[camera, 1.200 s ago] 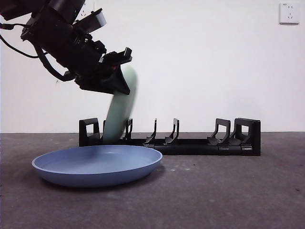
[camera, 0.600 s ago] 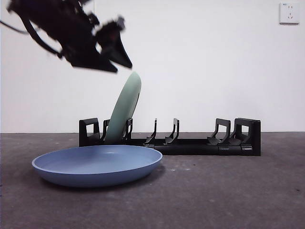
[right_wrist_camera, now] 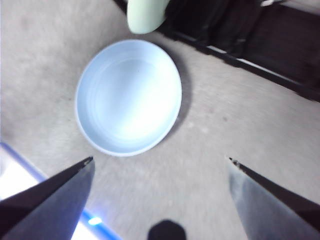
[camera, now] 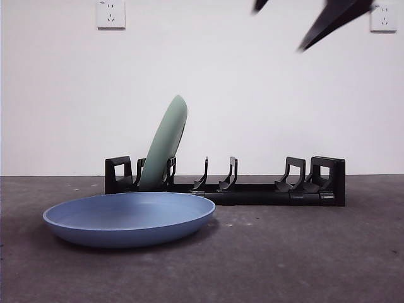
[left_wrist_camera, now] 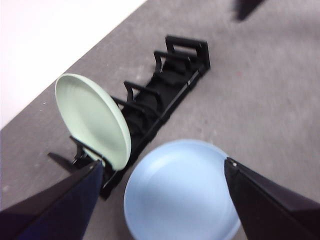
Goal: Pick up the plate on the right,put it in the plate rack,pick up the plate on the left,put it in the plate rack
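Observation:
A pale green plate (camera: 165,142) stands on edge in the plate rack (camera: 252,189), leaning in the prongs at its left end; it also shows in the left wrist view (left_wrist_camera: 92,120). A blue plate (camera: 129,218) lies flat on the table in front of the rack. My left gripper (left_wrist_camera: 164,161) hangs open and high, off the green plate's end of the rack (left_wrist_camera: 165,95), out of the front view. My right gripper (right_wrist_camera: 161,159) is open, high up, to the right of the blue plate (right_wrist_camera: 129,97). Its black fingertips (camera: 328,22) show at the front view's top right.
The dark grey table top (camera: 303,252) runs back to a white wall with two sockets (camera: 110,12). The rack's other prong pairs (camera: 218,173) stand bare. A bright table edge (right_wrist_camera: 20,175) shows in the right wrist view.
The arm at the left let go of the green plate, rose and left the front view. The plate now stands alone in the rack. Black jaw tips came in at the top right.

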`<state>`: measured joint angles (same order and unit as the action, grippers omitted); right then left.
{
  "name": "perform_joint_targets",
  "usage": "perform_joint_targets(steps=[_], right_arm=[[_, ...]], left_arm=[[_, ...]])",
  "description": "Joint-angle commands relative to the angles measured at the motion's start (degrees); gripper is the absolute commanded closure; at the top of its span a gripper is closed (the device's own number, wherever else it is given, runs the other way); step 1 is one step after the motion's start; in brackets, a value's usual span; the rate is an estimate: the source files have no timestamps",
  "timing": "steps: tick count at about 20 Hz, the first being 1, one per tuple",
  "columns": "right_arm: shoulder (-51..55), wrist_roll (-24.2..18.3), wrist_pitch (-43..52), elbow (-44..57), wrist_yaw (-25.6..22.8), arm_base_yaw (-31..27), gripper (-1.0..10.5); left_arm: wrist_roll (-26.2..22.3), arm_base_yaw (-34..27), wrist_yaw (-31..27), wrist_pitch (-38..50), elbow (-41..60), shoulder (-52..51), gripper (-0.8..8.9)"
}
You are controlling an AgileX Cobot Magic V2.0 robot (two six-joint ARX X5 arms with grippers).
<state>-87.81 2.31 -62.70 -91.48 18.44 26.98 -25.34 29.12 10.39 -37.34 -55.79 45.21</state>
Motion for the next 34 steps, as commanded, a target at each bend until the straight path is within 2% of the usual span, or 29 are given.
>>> perform_joint_targets(steps=[1,3,9,16,17,18,20,22,23,29,34], right_arm=[[-6.49,1.81,2.34,0.48,-4.0,3.34,5.1],[-11.96,2.29,4.22,0.5,-5.42,5.09,5.1],[-25.05,5.35,10.4,0.48,-7.82,8.11,5.1],[-31.26,8.11,13.51,0.48,-8.94,9.07,5.2],[-31.52,8.11,13.46,0.48,-9.25,9.07,5.4],[-32.24,8.22,13.46,0.48,-9.53,9.27,6.3],[-33.14,8.22,13.44,0.48,-9.49,9.4,7.3],[-33.16,8.11,13.94,0.48,-9.51,9.84,9.3],[-33.14,8.04,14.56,0.48,-9.42,10.05,9.6],[-32.22,7.93,14.16,0.46,-8.85,10.19,9.6],[-25.38,6.49,12.07,0.13,-8.85,10.12,9.6]], left_arm=[[-3.74,0.96,-3.56,-5.35,0.07,-3.69,3.99],[-4.07,1.51,-5.55,-8.7,0.07,-5.84,3.99],[-6.05,2.34,-5.92,-12.87,0.07,-7.26,3.98],[-8.39,2.6,-5.97,-13.25,0.07,-6.6,3.98],[-8.41,2.6,-5.95,-13.29,0.07,-6.38,3.98],[-9.01,2.6,-5.97,-13.7,0.07,-6.08,3.98],[-10.05,2.62,-5.99,-14.49,0.07,-5.38,3.98],[-10.25,3.26,-6.05,-14.4,0.07,-5.05,3.98],[-10.56,3.63,-6.49,-14.43,0.07,-4.96,3.98],[-12.76,7.54,-9.35,-15.87,0.07,-2.1,3.63],[-14.36,12.33,-13.55,-15.87,0.07,0.61,3.63]])
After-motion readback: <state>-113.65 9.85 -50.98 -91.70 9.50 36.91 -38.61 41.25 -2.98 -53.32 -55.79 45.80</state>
